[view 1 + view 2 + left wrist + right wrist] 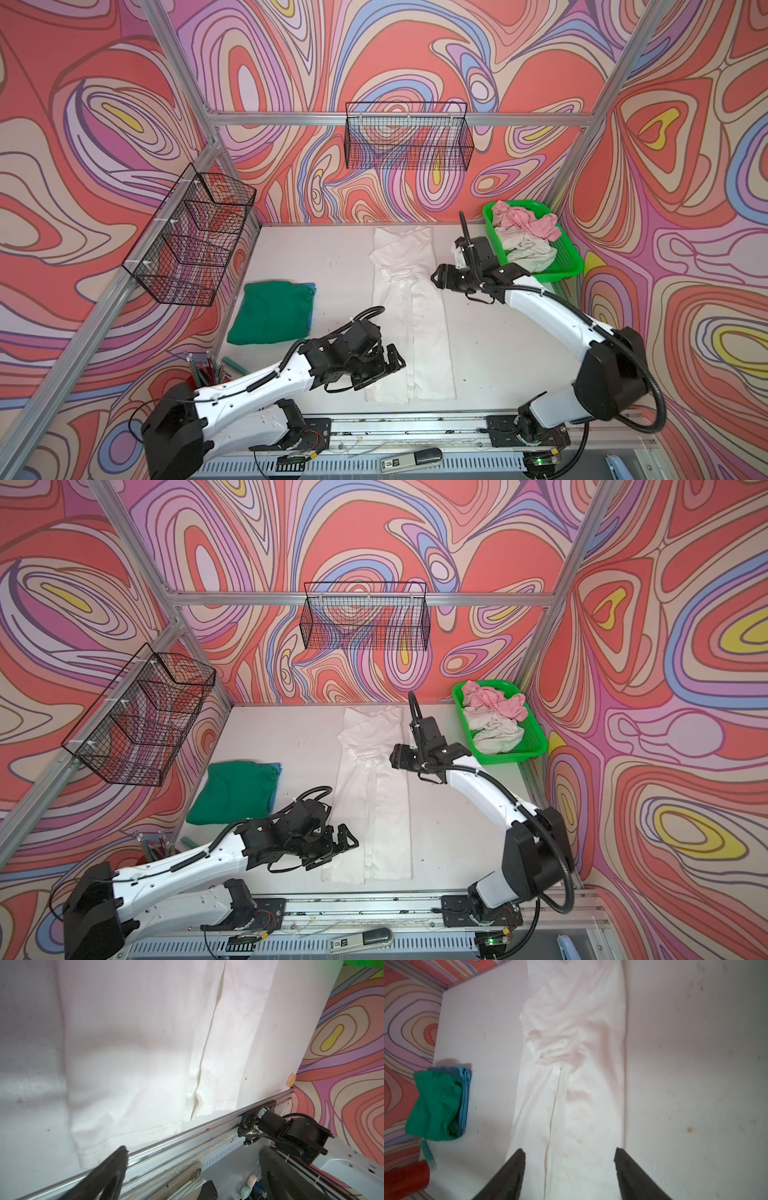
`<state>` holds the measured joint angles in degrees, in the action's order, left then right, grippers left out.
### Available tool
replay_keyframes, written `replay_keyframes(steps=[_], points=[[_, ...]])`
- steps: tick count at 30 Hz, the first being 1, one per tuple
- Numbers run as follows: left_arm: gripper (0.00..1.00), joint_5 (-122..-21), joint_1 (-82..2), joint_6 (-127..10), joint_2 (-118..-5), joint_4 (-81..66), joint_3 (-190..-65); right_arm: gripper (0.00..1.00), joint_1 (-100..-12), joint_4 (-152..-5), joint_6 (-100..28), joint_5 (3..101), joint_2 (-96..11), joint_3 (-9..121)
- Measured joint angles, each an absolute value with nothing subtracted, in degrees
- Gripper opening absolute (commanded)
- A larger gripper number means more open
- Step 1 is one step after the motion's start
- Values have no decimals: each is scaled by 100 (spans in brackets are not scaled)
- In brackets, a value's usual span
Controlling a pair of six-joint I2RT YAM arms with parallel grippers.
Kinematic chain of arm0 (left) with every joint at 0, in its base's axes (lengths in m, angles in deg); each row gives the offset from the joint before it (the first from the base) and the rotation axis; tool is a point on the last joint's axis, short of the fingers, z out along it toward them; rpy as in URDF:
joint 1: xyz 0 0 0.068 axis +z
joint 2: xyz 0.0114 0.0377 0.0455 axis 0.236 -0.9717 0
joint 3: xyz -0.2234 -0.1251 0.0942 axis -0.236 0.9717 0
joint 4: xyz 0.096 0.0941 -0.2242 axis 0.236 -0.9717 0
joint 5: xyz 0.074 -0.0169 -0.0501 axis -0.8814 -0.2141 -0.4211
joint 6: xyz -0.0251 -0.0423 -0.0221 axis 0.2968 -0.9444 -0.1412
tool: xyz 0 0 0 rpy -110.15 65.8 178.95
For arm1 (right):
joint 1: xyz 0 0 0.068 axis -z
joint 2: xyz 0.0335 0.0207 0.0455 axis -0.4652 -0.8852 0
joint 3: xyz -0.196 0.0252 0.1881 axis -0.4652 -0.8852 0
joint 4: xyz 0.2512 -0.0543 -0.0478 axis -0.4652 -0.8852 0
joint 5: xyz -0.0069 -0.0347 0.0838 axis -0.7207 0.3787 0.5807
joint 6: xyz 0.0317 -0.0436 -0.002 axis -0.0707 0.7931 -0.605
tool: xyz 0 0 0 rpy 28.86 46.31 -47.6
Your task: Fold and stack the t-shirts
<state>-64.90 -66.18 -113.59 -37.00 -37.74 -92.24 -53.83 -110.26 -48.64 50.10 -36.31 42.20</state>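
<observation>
One fold looks finished: a dark green t-shirt (270, 311) lies as a neat square on a folded blue cloth (464, 1095), well off to the outer side of the left end effector (395, 359). The large white t-shirt (409, 316) appears partway through. It lies on the white tabletop (498, 353) between the two end effectors as a long narrow strip, its sides turned in so that the two flaps meet along a line down its length. The crosswise folds are not yet made. The left end effector hangs by the strip's edge close to the hem, jaws spread wide with nothing between them. The right end effector (569, 1153) hovers beside the strip's upper half, jaws also apart and empty. Beyond and outside the right end effector, a bright green perforated plastic basket (561, 266) holds a crumpled pink t-shirt (525, 220) and a crumpled off-white t-shirt (528, 249), both unfolded, so well over half the work seems to be ahead. The white cloth lies smooth near the hem, bunches into wrinkles around the sleeves, and carries faint specks.
</observation>
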Motion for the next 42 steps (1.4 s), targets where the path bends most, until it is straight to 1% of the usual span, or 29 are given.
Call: replay_keyframes(steps=[3,6,8,11,13,15,18,22,26,30,32,36,40,42], points=[[100,-6615,-6203,-11120,-2970,-4359,-9224,72,-5938,-10981,-5345,4908,-2804,3193],[100,-6803,-5631,-10838,-2234,-5037,-9224,67,-6686,-10865,-5907,4777,-2171,2413],[100,-6936,-5384,-10690,-1832,-5433,-9224,63,-7223,-10644,-6285,4678,-1970,2026],[100,-7102,-5178,-10489,-1482,-5913,-9222,58,-7923,-10312,-6685,4497,-2083,1727],[100,-7214,-5108,-10349,-1493,-6101,-9198,52,-8294,-10150,-6820,4346,-2420,1781],[100,-7340,-5067,-10207,-1609,-6261,-9170,52,-8495,-10028,-6897,4228,-2931,2015],[100,-7485,-5001,-10056,-1801,-6346,-9170,50,-8513,-9903,-6847,3988,-3613,2520],[100,-7660,-4925,-9986,-1928,-6348,-9167,46,-8301,-9892,-6567,3802,-4665,3633],[100,-7679,-4800,-9914,-1976,-6307,-9091,38,-7772,-9798,-6228,3835,-5377,4279],[100,-7646,-4697,-9855,-2072,-6235,-8999,34,-7179,-9811,-5931,3926,-6020,4695],[99,-7616,-4680,-9822,-2122,-6211,-8988,33,-7031,-9875,-5804,3977,-6275,4852],[99,-7568,-4654,-9763,-2133,-6145,-8988,31,-7005,-10028,-5640,4040,-6608,5075],[99,-7509,-4651,-9741,-2135,-6082,-8982,31,-7007,-10128,-5616,4060,-6697,5128],[99,-7487,-4647,-9739,-2133,-6082,-8977,29,-7005,-10117,-5620,4125,-6697,5125]])
